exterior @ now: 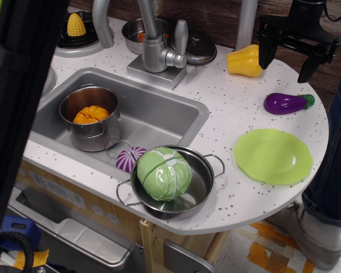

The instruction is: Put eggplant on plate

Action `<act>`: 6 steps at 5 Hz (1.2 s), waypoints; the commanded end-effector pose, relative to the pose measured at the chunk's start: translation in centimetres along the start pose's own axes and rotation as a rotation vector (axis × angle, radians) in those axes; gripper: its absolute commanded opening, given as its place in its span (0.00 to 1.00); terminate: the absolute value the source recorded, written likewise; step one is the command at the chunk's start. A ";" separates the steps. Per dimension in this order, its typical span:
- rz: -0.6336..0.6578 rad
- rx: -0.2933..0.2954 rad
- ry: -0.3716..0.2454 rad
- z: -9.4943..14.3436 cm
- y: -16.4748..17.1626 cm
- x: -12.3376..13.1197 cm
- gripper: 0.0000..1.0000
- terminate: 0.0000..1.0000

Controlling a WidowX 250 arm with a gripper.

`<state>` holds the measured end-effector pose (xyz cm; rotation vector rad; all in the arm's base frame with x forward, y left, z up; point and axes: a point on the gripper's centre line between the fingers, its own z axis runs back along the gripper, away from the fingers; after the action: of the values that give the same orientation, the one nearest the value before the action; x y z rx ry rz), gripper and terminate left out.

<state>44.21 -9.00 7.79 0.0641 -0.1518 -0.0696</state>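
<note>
The purple eggplant (pixel 286 103) with a green stem cap lies on the speckled white counter at the right, stem pointing right. The lime-green plate (pixel 273 156) sits flat on the counter just in front of it, bare. My black gripper (pixel 286 57) hangs open above and behind the eggplant, its two fingers spread wide and holding nothing. One finger stands next to the yellow pepper (pixel 244 60).
A steel pan (pixel 202 173) holding a green cabbage (pixel 163 173) stands at the counter's front edge. A striped purple onion toy (pixel 128 158) and a pot (pixel 92 119) with an orange toy sit in the sink (pixel 153 111). The faucet (pixel 156 42) and a corn cob (pixel 75 25) are behind.
</note>
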 end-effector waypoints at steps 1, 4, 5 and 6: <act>0.000 0.000 0.000 0.0 0.0 0.0 1.00 0.00; -0.450 0.004 -0.143 -1.3 -0.5 1.0 1.00 0.00; -0.531 -0.015 -0.143 -1.7 -0.6 1.2 1.00 0.00; -0.599 -0.029 -0.155 -1.8 -0.3 1.7 1.00 0.00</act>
<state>45.57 -9.40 3.76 0.0570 -0.2262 -0.6970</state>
